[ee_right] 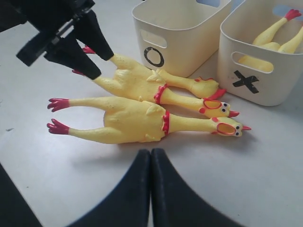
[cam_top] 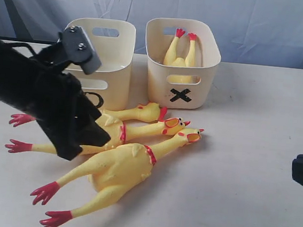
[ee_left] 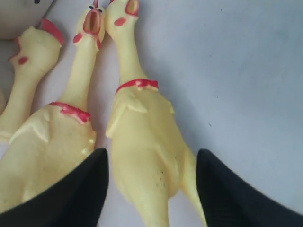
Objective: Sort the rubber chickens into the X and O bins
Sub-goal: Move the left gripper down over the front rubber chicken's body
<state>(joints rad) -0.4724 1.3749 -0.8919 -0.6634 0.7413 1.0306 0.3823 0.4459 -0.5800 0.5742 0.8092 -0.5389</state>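
Left gripper (ee_left: 152, 156) wide open, holds nothing, hangs over long chickens. Body of front long chicken (cam_top: 119, 169) shows between its black fingers (ee_left: 71, 189). Second long chicken (cam_top: 139, 131) lies just beside it on table (cam_top: 240, 197), heads near X bin (cam_top: 205, 86). Head-and-neck piece (cam_top: 141, 112) lies by O bin (cam_top: 118, 67). Headless body (cam_top: 178, 54) sits in X bin, red feet up. Right gripper (ee_right: 150, 156) closed tight, empty, well apart from chickens.
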